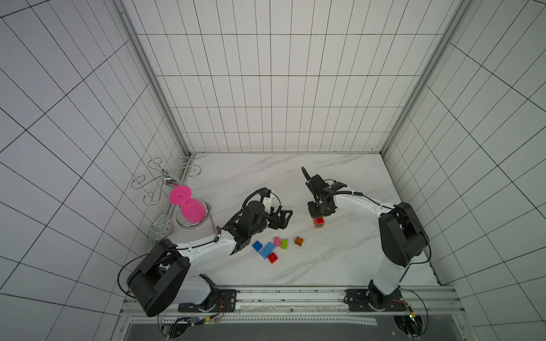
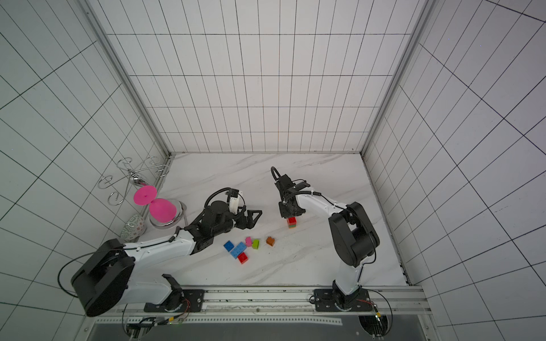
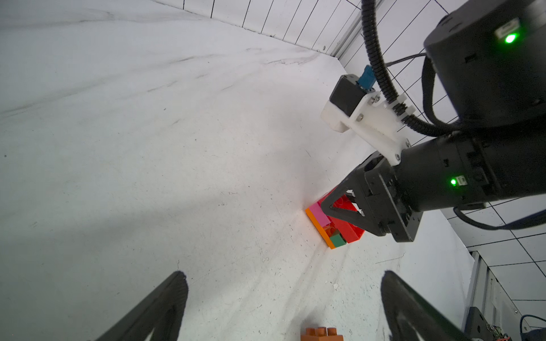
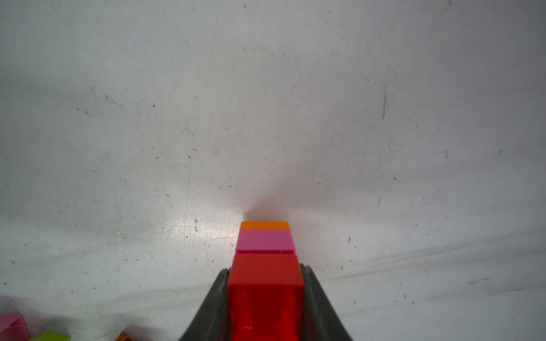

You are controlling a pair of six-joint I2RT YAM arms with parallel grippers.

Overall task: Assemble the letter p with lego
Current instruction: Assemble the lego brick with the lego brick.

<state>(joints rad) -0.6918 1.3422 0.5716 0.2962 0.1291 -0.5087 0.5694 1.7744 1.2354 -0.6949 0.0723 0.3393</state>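
**Stack pinched on my right, left spread wide**

My right gripper (image 4: 265,280) pinches the red brick (image 1: 318,220) topping the stack (image 3: 328,224) of orange, pink and green lego, which stands on the table (image 1: 339,265). My left gripper (image 1: 287,220) hangs spread and empty, with the stack at its 3 o'clock. Around its 6 o'clock lie the blue brick (image 1: 257,245), light blue brick (image 1: 267,250), loose red brick (image 1: 272,258), pink brick (image 1: 277,241) and lime brick (image 1: 284,244). The brown brick (image 1: 298,241) lies at 5 o'clock.
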